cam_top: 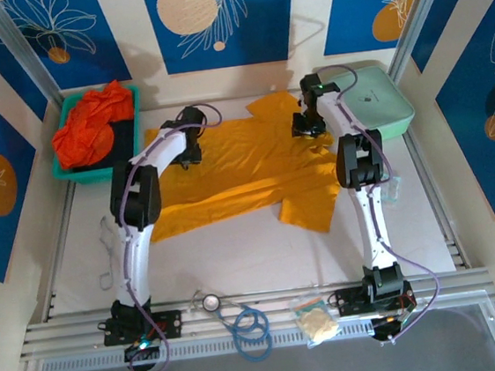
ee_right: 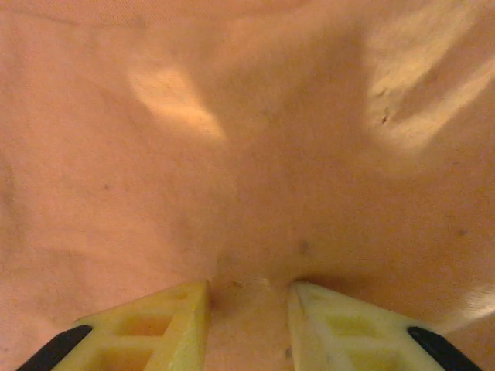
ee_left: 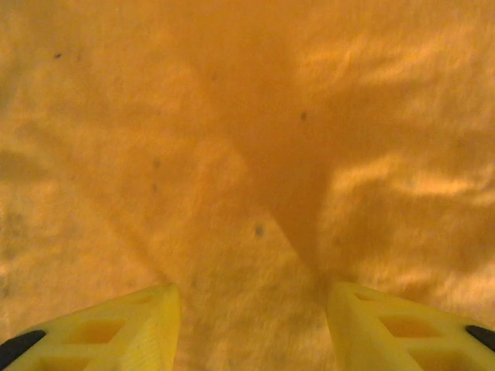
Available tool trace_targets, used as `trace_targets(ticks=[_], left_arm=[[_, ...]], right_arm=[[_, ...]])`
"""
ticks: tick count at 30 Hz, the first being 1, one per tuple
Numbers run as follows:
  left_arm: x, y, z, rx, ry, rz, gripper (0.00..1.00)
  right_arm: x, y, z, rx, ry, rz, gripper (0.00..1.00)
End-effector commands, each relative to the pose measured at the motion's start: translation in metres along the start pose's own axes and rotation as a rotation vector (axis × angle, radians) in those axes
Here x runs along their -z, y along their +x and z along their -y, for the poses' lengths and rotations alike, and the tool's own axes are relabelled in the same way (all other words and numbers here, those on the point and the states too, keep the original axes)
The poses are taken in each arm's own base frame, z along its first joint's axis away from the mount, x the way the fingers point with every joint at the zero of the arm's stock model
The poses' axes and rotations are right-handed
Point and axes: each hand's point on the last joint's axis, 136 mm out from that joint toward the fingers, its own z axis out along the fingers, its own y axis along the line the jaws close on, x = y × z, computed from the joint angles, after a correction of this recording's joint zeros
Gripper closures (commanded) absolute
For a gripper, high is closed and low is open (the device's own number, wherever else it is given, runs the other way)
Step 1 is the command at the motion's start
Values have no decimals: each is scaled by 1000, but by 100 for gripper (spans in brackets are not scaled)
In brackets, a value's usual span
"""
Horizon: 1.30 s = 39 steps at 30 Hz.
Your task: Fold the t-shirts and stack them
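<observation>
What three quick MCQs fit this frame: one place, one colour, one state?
1. Where are the red-orange t-shirts?
A. Spread mid-table
B. Heaped in the teal tray at the far left
C. At the near edge by the arm bases

2. What colour is the t-shirt lying on the table?
A. Mint green
B. Blue
C. Mustard yellow

3. What state is the yellow t-shirt in?
A. Laid out across the table, sleeves showing
B. Folded into a small neat square
C. Hanging in the air

Answers:
1. B: the top view shows the red-orange cloth bunched inside the tray.
2. C: the cloth at the table's centre is golden yellow.
3. A: it lies wide across the table with both sleeves sticking out on the right side.
</observation>
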Motion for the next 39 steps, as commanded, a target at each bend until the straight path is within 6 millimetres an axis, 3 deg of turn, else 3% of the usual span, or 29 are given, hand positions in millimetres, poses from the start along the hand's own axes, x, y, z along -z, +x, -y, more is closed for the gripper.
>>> trace_targets(ticks=[1,6,14,29,39], left_arm=[[-6,10,-6,-11,-9,-67,48],[-13,44,-5,-12,19,-126,49],[1,98,-3,-29,94,-173,52],[11,136,23,-53,175,-190,53],[32,157,16,-44,173,-189,54]], right_arm=[[-12,25,9,27,68,-109,69],[-17,50,21,14,120,-186,74],[-1,85,41,22,195,-220,77],[24,137,82,-94,247,-261,80],[31,154,84,-131,226,-269,81]])
